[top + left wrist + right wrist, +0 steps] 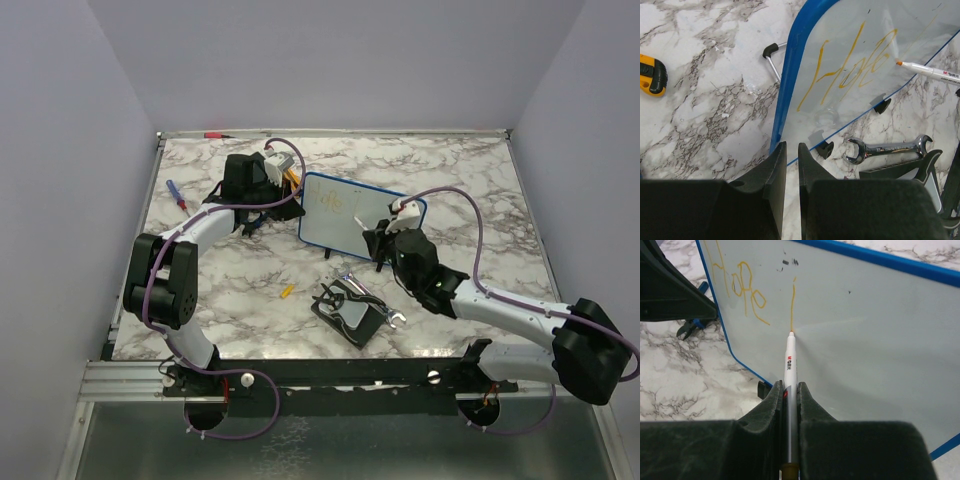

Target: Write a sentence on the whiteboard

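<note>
orange-yellow handwritten word (842, 64) sits on the small white blue-rimmed whiteboard (350, 235), mid marble table (460, 190). my right claw (790, 386) clamps a white marker pen (789, 357), tip touching the board at a vertical stroke's end. left claw (792, 147) narrow, tips at the board's blue corner; can't tell if pinching

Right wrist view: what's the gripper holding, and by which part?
The right gripper holds the marker by the rear half of its barrel. The writing tip points forward, against the whiteboard.
</note>
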Robot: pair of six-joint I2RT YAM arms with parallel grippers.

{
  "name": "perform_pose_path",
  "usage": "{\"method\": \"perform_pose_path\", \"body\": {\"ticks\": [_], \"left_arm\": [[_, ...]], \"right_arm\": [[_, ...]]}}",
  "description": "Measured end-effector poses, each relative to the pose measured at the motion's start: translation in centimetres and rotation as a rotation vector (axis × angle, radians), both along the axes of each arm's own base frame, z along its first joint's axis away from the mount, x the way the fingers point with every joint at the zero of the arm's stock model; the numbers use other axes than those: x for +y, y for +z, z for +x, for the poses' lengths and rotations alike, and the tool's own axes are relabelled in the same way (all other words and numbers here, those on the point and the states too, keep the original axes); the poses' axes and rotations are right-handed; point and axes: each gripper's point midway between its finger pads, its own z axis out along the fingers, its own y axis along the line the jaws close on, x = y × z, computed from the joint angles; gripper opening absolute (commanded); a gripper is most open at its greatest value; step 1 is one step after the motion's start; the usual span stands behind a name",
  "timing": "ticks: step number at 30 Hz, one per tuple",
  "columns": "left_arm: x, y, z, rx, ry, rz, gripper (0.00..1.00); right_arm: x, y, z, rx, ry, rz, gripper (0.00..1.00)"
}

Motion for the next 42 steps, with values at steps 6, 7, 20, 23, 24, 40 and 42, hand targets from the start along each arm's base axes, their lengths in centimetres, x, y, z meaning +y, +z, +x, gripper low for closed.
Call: {"method": "perform_pose_path", "body": {"ticks": [6,7,20,23,24,40,42], "left_arm": [[0.0,0.0,0.0,0.000,0.000,0.000,0.16],[0.0,0.0,0.0,0.000,0.000,0.000,0.16],[0.0,0.0,0.0,0.000,0.000,0.000,0.16],[0.0,0.0,0.0,0.000,0.000,0.000,0.16],[0.0,0.0,0.0,0.000,0.000,0.000,0.16],[0.0,0.0,0.0,0.000,0.000,0.000,0.16],[0.0,0.0,0.0,0.000,0.000,0.000,0.16]], "right_arm": [[0.1,-0.2,-0.2,0.007,0.006,0.005,0.00],[0.1,-0.1,-0.2,0.006,0.007,0.007,0.00],[-0.3,2.7,-0.6,-0.053,0.018,0.051,0.00],[-0.4,2.4,-0.5,-0.050,0.010,0.039,0.00],[-0.5,2.3,-0.5,-0.048,0.006,0.035,0.00],[-1.0,1.3,0.1,-0.042,-0.033,-0.008,0.00],[-1.0,1.2,0.2,-0.043,-0.035,-0.009,0.00]]}}
